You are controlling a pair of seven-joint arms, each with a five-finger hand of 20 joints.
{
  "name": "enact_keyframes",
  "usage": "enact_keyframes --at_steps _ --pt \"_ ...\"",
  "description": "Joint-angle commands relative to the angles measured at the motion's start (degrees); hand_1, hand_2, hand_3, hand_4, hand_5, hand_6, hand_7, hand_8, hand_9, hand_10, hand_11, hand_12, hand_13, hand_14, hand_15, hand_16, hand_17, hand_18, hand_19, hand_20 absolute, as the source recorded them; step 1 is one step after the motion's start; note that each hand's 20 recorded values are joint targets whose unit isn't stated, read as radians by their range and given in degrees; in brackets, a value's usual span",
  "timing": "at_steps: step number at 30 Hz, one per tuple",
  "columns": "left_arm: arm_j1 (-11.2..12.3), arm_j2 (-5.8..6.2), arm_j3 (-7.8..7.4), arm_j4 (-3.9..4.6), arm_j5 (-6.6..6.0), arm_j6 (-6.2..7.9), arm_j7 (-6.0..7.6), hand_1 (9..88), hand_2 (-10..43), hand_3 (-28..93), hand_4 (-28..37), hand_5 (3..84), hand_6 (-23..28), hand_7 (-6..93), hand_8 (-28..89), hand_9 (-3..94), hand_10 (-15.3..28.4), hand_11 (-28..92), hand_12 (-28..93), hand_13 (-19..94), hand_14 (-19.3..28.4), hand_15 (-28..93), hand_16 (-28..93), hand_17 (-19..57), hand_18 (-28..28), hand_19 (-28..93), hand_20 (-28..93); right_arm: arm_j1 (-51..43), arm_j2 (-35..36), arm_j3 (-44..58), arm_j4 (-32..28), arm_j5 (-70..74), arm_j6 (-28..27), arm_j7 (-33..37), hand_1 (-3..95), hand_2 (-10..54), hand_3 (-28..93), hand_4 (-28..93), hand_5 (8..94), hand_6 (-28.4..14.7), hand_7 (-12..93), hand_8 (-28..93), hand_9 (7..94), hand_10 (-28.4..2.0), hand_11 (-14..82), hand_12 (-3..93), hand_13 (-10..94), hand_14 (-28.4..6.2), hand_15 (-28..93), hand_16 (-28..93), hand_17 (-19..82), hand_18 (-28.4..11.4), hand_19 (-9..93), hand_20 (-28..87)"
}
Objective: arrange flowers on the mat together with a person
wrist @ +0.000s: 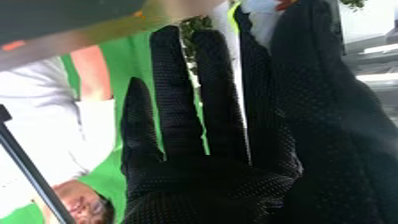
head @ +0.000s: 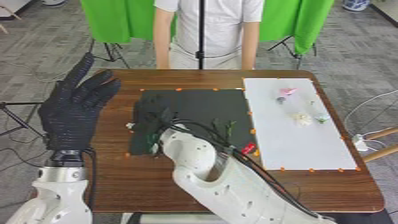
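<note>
Operator, your left hand [head: 71, 117] is extending at the left side of the table [head: 114, 187], its fingers spreading straight and released. Your right hand [head: 155, 111] is hovering low over the black mat [head: 191, 100]; in the right wrist view, this hand [wrist: 213, 187] is keeping its fingers straight and unclenched. Whether a stem is resting against it, you cannot tell. On the white sheet [head: 298, 147], a pink flower [head: 287, 91] and a cream flower [head: 303, 119] are lying apart. A red flower [head: 249, 148] is lying by the mat's near right corner.
</note>
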Motion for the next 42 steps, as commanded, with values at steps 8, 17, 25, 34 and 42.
enact_keyframes --at_steps 8,17,25,34,42 --pt "-0.7 -0.38 0.59 0.82 -0.66 -0.84 -1.25 19.9 8.0 77 -28.3 34.9 7.9 10.7 -9 36.7 20.9 24 11 29 27.3 47 -10 -4.7 27.6 68 6 0.6 1.5 -1.2 1.7 -9.2 -4.6 -0.9 54.5 -9.5 50 -28 73.8 9.8 13 -8 60.9 -11.4 13.0 11.0 49 -11.7 32 13 7 -16.9 45 12" --pt "0.4 -0.40 0.02 0.36 -0.65 -0.30 -1.98 20.4 7.9 77 -28.3 35.0 7.9 10.8 -9 36.7 20.9 24 11 29 27.2 47 -10 -4.7 27.7 68 6 -1.1 0.8 1.0 0.6 -8.7 -6.1 -1.6 50.9 -9.5 54 -28 71.1 9.9 14 -11 60.6 -11.4 13.3 11.0 49 -11.8 33 13 6 -17.0 46 12" --pt "6.1 0.18 -3.01 -1.56 -0.83 2.23 0.40 20.6 7.8 77 -28.3 35.0 8.0 10.8 -9 36.7 20.9 24 10 29 27.2 47 -10 -4.7 27.7 68 5 -7.3 -5.0 13.6 -7.4 -0.6 -20.6 -3.0 38.7 -9.5 70 -28 60.5 7.8 15 -15 55.6 -13.2 13.3 11.4 46 -13.3 35 13 4 -17.8 47 12" --pt "11.2 0.42 -6.15 -3.26 2.94 6.53 0.22 20.7 7.9 77 -28.3 33.7 6.9 10.4 -9 36.6 20.8 23 10 29 27.3 47 -10 -4.8 27.7 68 4 -14.0 -11.8 34.0 -18.2 48.0 -31.9 18.8 28.6 -9.5 77 -28 47.6 2.7 15 -15 49.5 -15.3 13.6 11.8 42 -15.8 38 11 3 -18.7 50 14" --pt "13.9 -1.71 -7.07 -3.40 4.36 6.14 -1.86 20.8 8.2 77 -28.3 33.0 6.3 10.5 -10 36.4 20.2 22 9 29 27.1 45 -10 -4.9 27.2 67 3 -24.5 -8.5 49.4 -25.4 81.1 -27.4 25.9 22.7 -0.7 76 -28 45.4 1.2 13 -14 48.3 -18.1 13.4 11.6 42 -18.7 42 10 3 -18.7 52 14"
